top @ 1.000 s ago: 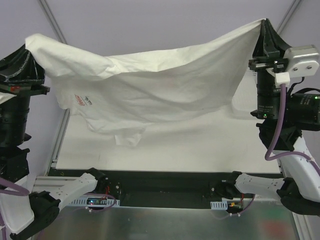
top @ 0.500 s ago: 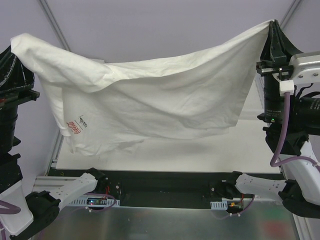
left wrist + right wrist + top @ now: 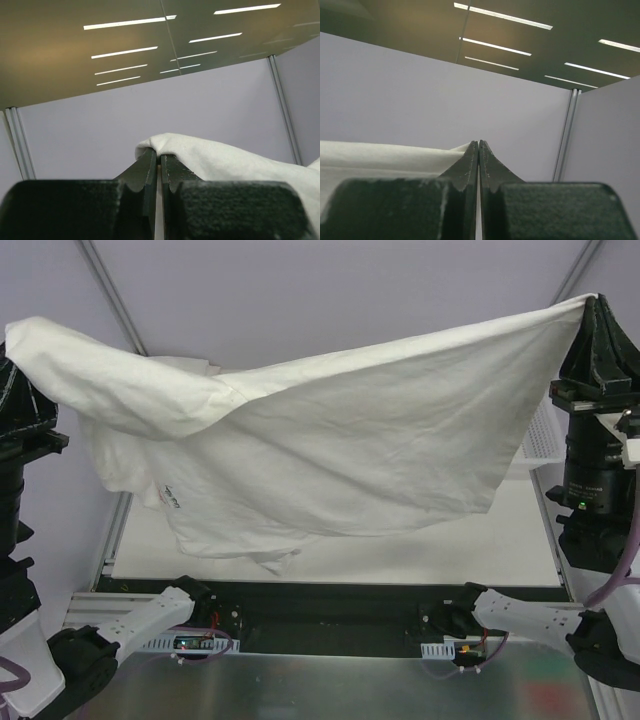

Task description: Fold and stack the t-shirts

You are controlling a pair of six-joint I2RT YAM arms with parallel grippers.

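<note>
Over table [image 3: 450, 550], t-shirt [image 3: 350, 450] wider now

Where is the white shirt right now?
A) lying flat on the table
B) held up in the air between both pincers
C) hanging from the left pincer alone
B: the left pincer and right pincer are each shut on an upper corner, and the shirt hangs spread above the table.
</note>
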